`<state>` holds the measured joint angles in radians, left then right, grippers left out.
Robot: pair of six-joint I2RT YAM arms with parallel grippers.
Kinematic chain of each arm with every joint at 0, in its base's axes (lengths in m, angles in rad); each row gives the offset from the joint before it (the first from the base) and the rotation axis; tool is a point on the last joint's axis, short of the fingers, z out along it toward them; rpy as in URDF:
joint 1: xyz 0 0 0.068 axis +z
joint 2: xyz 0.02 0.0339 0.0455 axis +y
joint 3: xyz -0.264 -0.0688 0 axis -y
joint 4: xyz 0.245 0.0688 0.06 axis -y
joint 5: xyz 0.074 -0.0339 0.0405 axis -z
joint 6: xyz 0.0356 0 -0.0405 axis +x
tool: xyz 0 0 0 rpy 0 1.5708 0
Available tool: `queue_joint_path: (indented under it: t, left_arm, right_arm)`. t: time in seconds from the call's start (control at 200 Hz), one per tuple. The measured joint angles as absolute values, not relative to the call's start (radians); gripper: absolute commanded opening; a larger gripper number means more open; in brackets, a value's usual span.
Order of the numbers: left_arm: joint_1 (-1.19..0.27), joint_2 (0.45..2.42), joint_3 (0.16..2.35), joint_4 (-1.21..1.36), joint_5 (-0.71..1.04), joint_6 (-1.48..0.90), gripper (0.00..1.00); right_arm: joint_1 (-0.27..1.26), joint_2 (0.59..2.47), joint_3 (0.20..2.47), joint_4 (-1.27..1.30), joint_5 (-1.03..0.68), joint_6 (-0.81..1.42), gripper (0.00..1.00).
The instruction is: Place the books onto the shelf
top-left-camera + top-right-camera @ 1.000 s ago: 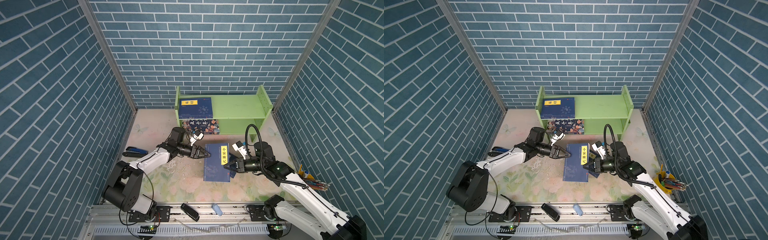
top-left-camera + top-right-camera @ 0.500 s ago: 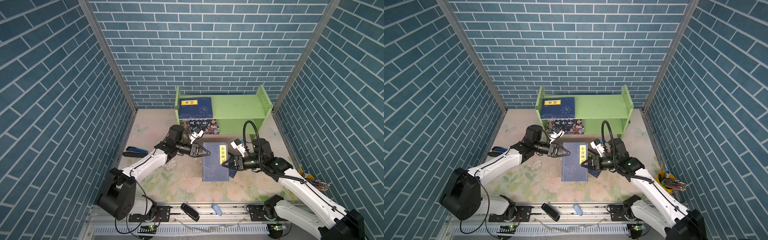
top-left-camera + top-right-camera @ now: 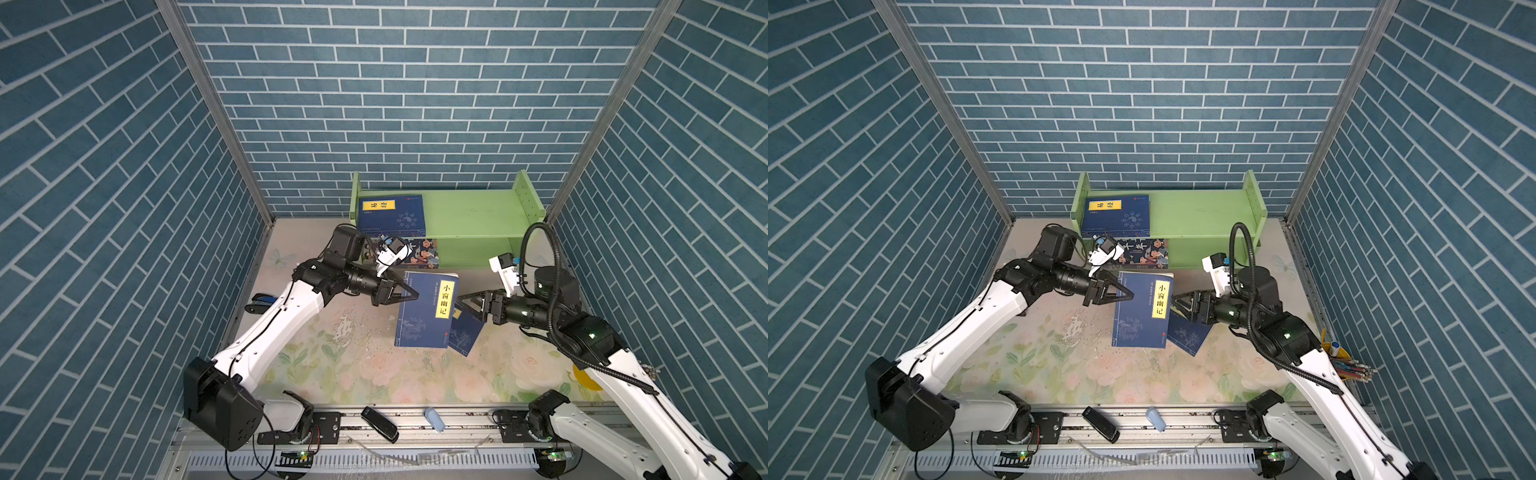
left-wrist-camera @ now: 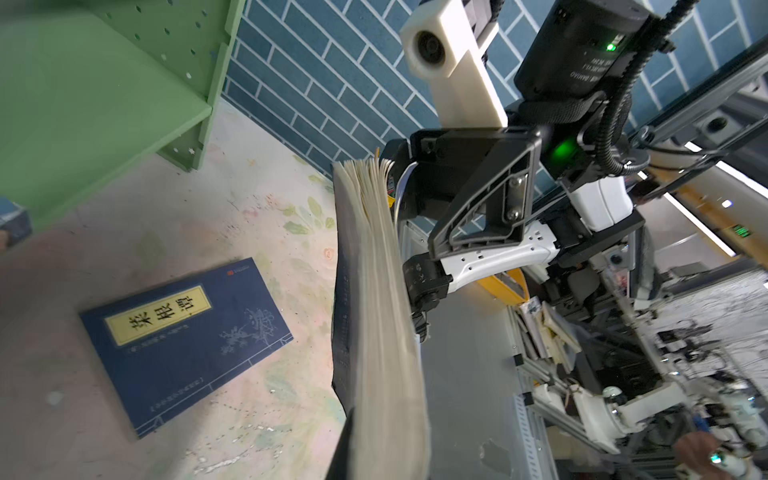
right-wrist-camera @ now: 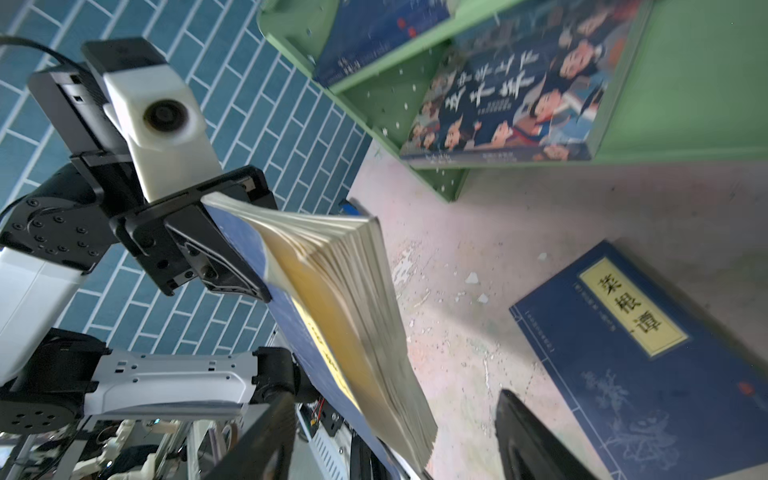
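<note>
Left of the worktop's centre, my left gripper [image 3: 411, 296] is clamped on one edge of the raised navy book [image 3: 419, 324]. The right gripper [image 3: 462, 302] stands open beside it, holding nothing. I judge this single-edge grip may let the book sag or slip short of the shelf [image 3: 469, 212] at the back edge.

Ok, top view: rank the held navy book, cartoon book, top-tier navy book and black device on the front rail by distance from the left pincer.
1. held navy book, clamped in the left pincer.
2. cartoon book, lower tier, just behind.
3. top-tier navy book, farther back.
4. black device, front rail.
</note>
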<state>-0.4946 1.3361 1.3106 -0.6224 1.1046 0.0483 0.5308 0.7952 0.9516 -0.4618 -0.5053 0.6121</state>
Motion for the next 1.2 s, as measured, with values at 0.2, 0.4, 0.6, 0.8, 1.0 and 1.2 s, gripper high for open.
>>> queue_joint_path:
  t: [0.2,0.4,0.6,0.8,1.0,1.2]
  left_arm:
    - [-0.483,1.289,1.423,-0.686,1.013,0.11,0.0]
    - [-0.427,1.26,1.451,-0.596,0.972,0.011,0.0]
    - [-0.268,1.257,1.454,-0.361,0.961,-0.282,0.0]
    - [-0.175,1.278,1.362,0.173,0.982,-0.814,0.0]
    - [-0.173,1.356,1.292,0.599,0.978,-1.187,0.0]
    - [-0.173,1.353,1.223,0.726,0.965,-1.276,0.0]
  right_arm:
    - [0.531,0.766,0.985,-0.376,-0.464,0.624,0.77]
    - [0.53,0.798,0.982,-0.196,-0.524,0.689,0.78]
    - [0.53,0.821,0.929,0.025,-0.62,0.782,0.79]
    - [0.53,0.853,0.881,0.189,-0.676,0.852,0.8]
    - [0.54,0.938,0.859,0.372,-0.712,0.929,0.8]
    - [0.571,1.029,0.835,0.548,-0.717,0.976,0.8]
